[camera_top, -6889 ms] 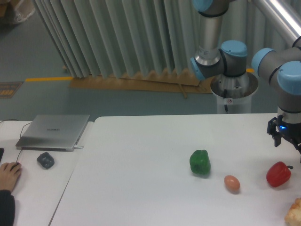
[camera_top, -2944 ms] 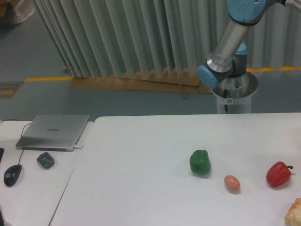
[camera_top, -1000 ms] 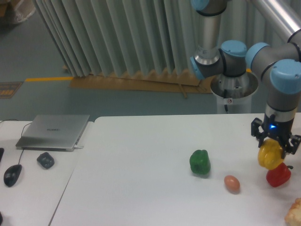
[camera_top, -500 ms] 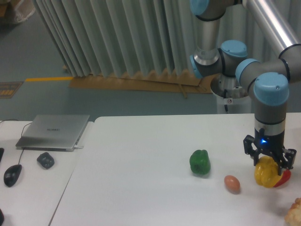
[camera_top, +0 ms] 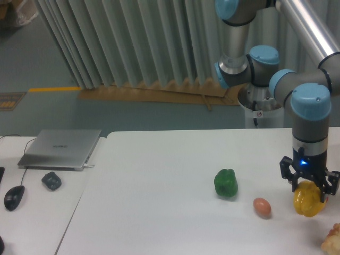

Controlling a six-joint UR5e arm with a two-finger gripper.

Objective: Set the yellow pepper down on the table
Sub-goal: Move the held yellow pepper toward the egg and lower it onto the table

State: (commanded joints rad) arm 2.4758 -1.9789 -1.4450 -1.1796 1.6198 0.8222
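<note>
The glossy yellow pepper (camera_top: pixel 308 202) hangs above the right end of the white table (camera_top: pixel 159 207); how far above, I cannot tell. My gripper (camera_top: pixel 308 192) points straight down and is shut on the yellow pepper, its dark fingers clasping the top on both sides. The pepper hangs in front of the red pepper and hides nearly all of it.
A green pepper (camera_top: pixel 226 183) and a small brown egg (camera_top: pixel 262 207) lie on the table left of the gripper. A pale lumpy object (camera_top: pixel 332 243) sits at the lower right corner. The side desk holds a laptop (camera_top: pixel 60 148), a mouse (camera_top: pixel 14 197) and a dark object (camera_top: pixel 51 180).
The gripper, empty at first, left the view and came back holding the yellow pepper. It has since lowered the pepper in front of the red pepper and shifted slightly right.
</note>
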